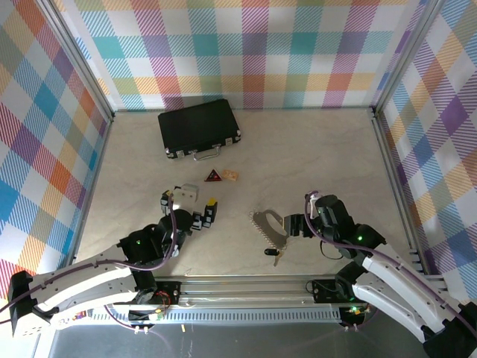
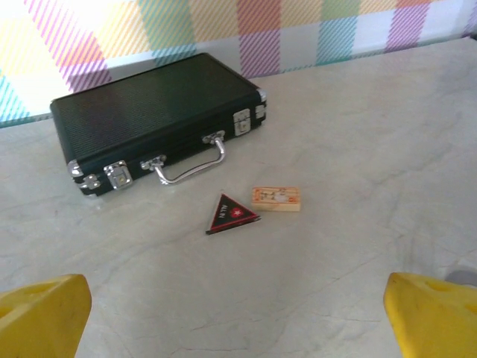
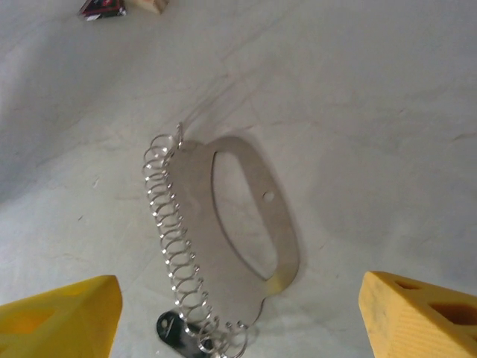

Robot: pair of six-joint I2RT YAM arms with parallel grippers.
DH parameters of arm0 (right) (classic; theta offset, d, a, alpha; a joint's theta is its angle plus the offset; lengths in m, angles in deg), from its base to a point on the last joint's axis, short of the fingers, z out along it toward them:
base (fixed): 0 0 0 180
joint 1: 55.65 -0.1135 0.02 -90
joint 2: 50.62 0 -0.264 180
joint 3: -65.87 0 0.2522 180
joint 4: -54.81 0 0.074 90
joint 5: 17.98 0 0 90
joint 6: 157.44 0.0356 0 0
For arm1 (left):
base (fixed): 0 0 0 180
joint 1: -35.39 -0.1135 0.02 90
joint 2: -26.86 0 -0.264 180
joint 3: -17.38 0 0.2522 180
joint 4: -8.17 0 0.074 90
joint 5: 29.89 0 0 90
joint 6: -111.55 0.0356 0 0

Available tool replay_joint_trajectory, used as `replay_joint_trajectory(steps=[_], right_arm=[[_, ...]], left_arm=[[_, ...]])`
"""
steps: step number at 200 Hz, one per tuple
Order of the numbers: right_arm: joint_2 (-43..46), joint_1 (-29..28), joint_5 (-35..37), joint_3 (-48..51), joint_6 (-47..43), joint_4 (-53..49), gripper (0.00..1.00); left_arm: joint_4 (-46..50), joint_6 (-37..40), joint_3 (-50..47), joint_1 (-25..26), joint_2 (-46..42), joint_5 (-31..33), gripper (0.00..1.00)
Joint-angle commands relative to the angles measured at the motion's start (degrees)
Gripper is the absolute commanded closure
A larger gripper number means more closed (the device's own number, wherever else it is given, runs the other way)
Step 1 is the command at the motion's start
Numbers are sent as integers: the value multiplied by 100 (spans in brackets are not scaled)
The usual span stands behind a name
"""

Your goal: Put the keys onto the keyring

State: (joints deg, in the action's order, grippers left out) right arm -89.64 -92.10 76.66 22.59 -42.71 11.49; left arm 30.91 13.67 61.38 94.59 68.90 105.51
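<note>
My right gripper [image 3: 246, 312] hangs open over the keyring [image 3: 282, 233], which lies unheld near the table's [image 1: 335, 164] near edge, the key [image 1: 271, 253] at its end. My left gripper [image 2: 238, 322] is open too, free to steady the ring for threading.

The keyring [image 3: 195, 231] is silver, the case [image 2: 156, 112] black, walls [image 1: 253, 45] plaid

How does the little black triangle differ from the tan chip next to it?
The triangle is three-cornered, black with a red edge; the chip is a pale tan rectangle. The triangle points a corner at the black case; the chip turns a long side to it. Both are small and lie flat on the table, side by side.
</note>
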Motion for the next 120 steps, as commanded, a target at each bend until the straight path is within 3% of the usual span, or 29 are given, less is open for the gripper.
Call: replay_joint_trajectory(steps=[1, 11, 27, 63, 120], right_arm=[[-91, 10, 660, -277, -500, 110, 13], [-131, 57, 824, -306, -584, 168, 12], [-140, 88, 991, -278, -724, 363, 0], [-191, 193, 1589, -230, -827, 555, 1], [-251, 390, 2418, -206, -1014, 602, 1]], left_arm=[[-372, 204, -249, -189, 12, 447, 0], [-398, 242, -281, -277, 31, 503, 0], [-447, 277, -312, -390, 51, 525, 0], [-699, 442, -444, -512, 50, 1021, 0], [-732, 767, -659, -594, -167, 1163, 0]])
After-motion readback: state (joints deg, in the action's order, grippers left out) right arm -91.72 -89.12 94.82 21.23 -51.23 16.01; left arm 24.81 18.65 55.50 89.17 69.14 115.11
